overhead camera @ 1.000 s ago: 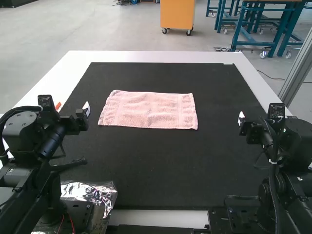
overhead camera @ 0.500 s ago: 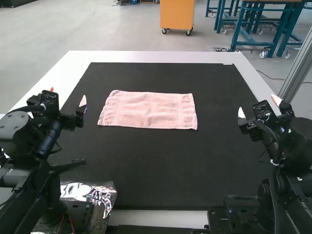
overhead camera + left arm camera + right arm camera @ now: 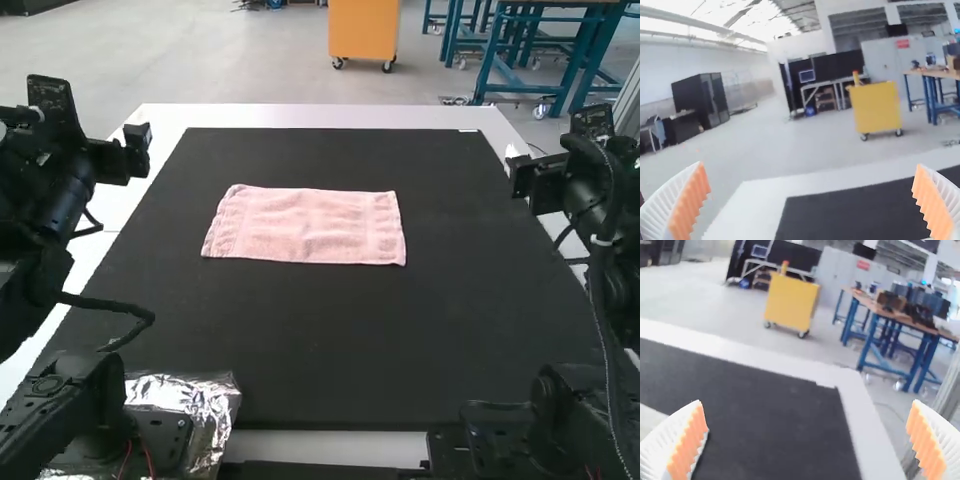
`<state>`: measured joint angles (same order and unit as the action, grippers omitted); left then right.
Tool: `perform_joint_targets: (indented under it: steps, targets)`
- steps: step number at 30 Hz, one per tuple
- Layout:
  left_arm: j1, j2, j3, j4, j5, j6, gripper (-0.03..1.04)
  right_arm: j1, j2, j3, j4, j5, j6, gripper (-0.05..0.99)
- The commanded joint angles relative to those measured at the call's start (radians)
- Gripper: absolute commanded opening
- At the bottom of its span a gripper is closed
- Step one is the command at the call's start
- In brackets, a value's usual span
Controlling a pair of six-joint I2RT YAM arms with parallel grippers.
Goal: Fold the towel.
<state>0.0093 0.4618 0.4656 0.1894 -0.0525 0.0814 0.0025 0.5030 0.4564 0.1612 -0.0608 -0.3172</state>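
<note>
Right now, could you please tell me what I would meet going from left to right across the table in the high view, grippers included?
Left gripper → pink towel → right gripper

The towel lies on the mat, behind and right of what seems foil.

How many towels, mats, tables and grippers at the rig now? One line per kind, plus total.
Towels: 1 (pink towel)
Mats: 1 (black mat)
Tables: 1 (white-edged table)
Grippers: 2 (left gripper, right gripper)
Total: 5
</note>
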Motion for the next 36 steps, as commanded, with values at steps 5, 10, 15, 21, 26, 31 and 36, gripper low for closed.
perform_joint_targets:
  steps: [5, 10, 15, 21, 26, 31, 36]
  targets:
    - [0.000, 0.497, 0.260, -0.226, 0.051, -0.250, 0.96, 0.014, 0.476, 0.283, -0.219, -0.117, 0.259, 0.91]
    - [0.001, 0.759, 0.306, -0.315, 0.046, -0.250, 0.96, 0.047, 0.715, 0.349, -0.316, -0.159, 0.257, 0.91]
    - [0.001, 0.936, 0.375, -0.318, 0.048, -0.244, 0.96, 0.060, 0.905, 0.386, -0.322, -0.249, 0.262, 0.90]
    - [0.000, 1.103, 0.470, -0.283, 0.059, -0.232, 0.96, 0.099, 1.056, 0.439, -0.253, -0.254, 0.265, 0.91]
    - [0.008, 1.229, 0.535, -0.248, 0.059, -0.216, 0.96, 0.165, 1.158, 0.510, -0.219, -0.218, 0.265, 0.91]
    - [0.008, 1.331, 0.582, -0.188, 0.051, -0.181, 0.96, 0.218, 1.264, 0.587, -0.187, -0.194, 0.264, 0.91]
    - [0.012, 1.440, 0.671, -0.180, 0.045, -0.158, 0.96, 0.231, 1.368, 0.668, -0.170, -0.178, 0.262, 0.91]
